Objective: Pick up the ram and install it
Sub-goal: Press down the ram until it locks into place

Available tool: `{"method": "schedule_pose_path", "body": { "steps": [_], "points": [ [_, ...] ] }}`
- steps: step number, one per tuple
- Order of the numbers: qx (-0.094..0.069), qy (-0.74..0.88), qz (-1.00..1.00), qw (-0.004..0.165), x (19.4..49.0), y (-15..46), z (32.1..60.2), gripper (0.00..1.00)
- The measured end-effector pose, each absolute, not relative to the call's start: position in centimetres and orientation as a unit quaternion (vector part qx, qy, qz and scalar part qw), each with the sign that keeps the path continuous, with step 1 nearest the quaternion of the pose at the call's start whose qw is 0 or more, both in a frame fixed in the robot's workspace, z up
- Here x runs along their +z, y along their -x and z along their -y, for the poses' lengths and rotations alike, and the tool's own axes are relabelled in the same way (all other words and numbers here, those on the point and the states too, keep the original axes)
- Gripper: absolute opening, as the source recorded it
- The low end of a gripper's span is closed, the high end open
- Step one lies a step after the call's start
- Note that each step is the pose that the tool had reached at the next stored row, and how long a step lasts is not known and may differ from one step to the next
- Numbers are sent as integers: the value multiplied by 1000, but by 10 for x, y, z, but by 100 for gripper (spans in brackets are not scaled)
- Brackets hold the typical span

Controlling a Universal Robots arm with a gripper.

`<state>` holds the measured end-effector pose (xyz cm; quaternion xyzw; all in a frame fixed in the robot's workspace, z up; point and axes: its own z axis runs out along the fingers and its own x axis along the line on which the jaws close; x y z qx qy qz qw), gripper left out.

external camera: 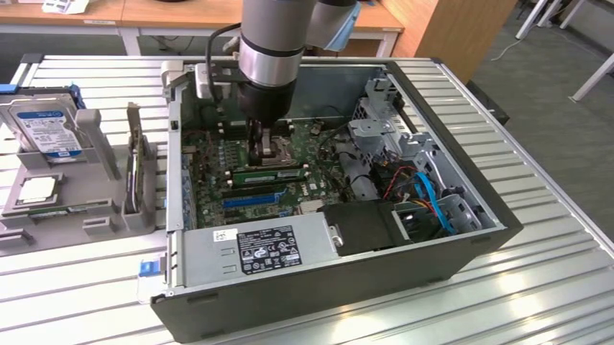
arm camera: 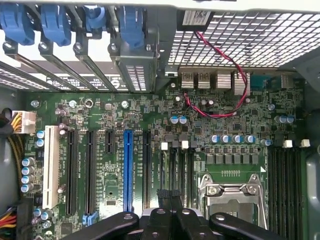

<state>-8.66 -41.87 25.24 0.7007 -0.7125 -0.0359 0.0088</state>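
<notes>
Hand (external camera: 261, 152) pressed together inside open computer case (external camera: 461, 251), above motherboard (arm camera: 100, 120), ram (external camera: 269, 175) seated in slot

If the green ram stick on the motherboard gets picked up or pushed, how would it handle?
The ram is a thin flat board, so probably stiff and light for its length. Its narrow edges offer little grip, so it may slip or twist between jaws. Its face looks unshielded, so hard pushing could damage it.

one open computer case (external camera: 384, 280), one hard drive (external camera: 43, 129), two ram (external camera: 269, 175) sticks, one hand (external camera: 261, 154), four blue slot clips (arm camera: 55, 20)
</notes>
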Motion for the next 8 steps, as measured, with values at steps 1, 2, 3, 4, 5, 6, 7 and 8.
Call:
{"method": "schedule_pose_path", "body": {
  "steps": [1, 2, 3, 4, 5, 6, 7, 8],
  "points": [
    [-36, -701, 712, 9, 252, 87, 419, 10],
    [-36, -701, 712, 9, 251, 87, 419, 10],
    [-36, -701, 712, 9, 250, 87, 419, 10],
    [-36, -701, 712, 9, 249, 87, 419, 10],
    [-36, -701, 713, 9, 248, 87, 419, 10],
    [-36, -701, 712, 9, 248, 87, 419, 10],
    [-36, -701, 712, 9, 247, 87, 419, 10],
    [-36, -701, 712, 9, 246, 87, 419, 10]
  ]
}}
